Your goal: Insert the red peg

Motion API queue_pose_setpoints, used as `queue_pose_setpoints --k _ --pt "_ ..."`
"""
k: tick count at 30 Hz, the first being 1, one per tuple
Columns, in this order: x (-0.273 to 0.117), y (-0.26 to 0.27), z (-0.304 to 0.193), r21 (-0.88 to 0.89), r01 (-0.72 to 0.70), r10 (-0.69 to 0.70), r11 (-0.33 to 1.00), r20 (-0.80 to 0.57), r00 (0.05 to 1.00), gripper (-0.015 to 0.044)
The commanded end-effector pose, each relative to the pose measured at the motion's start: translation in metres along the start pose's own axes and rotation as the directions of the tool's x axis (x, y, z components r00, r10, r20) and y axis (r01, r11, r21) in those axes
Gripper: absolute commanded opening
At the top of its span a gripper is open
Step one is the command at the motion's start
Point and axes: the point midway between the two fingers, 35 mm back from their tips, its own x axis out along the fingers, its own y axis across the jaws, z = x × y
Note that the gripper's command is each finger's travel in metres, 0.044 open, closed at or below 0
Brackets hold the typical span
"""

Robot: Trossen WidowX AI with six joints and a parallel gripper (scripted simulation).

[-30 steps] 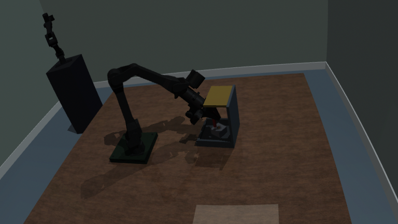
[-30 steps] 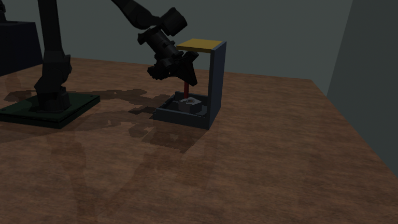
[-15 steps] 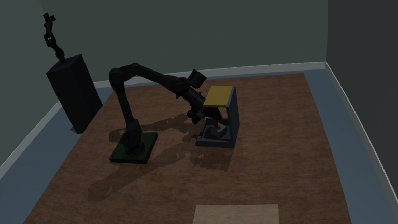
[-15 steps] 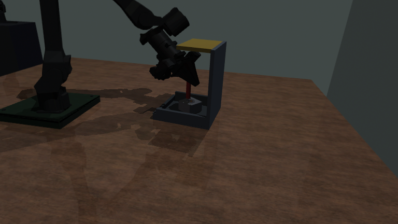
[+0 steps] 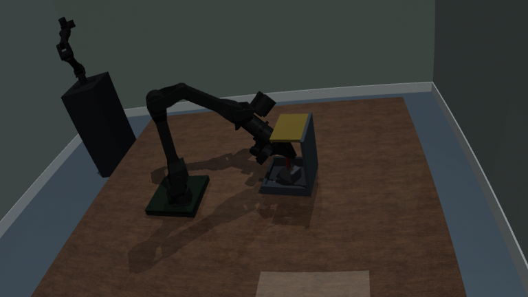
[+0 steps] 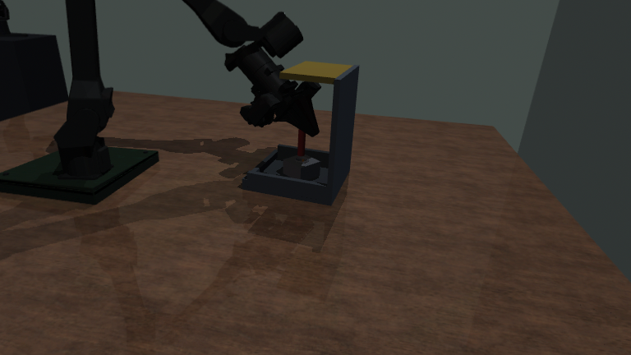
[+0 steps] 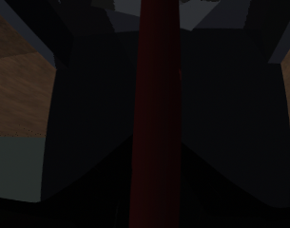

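Note:
My gripper point(image 5: 291, 156) point(image 6: 310, 131) is shut on the red peg point(image 5: 288, 162) point(image 6: 301, 142) point(image 7: 158, 114), under the yellow roof point(image 5: 289, 127) point(image 6: 318, 70). The peg is upright, with its lower end at the top of the grey block point(image 5: 287, 176) point(image 6: 297, 168). In the exterior view the lower end just meets the block's top, and the hole cannot be seen. Whether the tip is inside the hole cannot be told. In the wrist view the peg hides the hole. The box point(image 5: 286, 191) point(image 6: 288, 189) stands around the block.
The box's back wall point(image 5: 311, 153) point(image 6: 343, 132) rises just beyond the fingertips and carries the roof. The roof lies close above the gripper. Low side walls point(image 6: 304, 149) flank the block. The arm's green base plate point(image 5: 155, 206) point(image 6: 125, 165) is on the left.

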Motion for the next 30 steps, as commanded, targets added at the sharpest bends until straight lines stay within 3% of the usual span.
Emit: queue_pose_setpoints --k 1,30 --pt "0.001 -0.003 -0.002 -0.002 0.006 -0.006 1.000 -0.001 1.000 0.0000" --pt "0.017 -0.004 0.016 -0.002 0.006 -0.006 1.000 -0.001 1.000 0.0000"
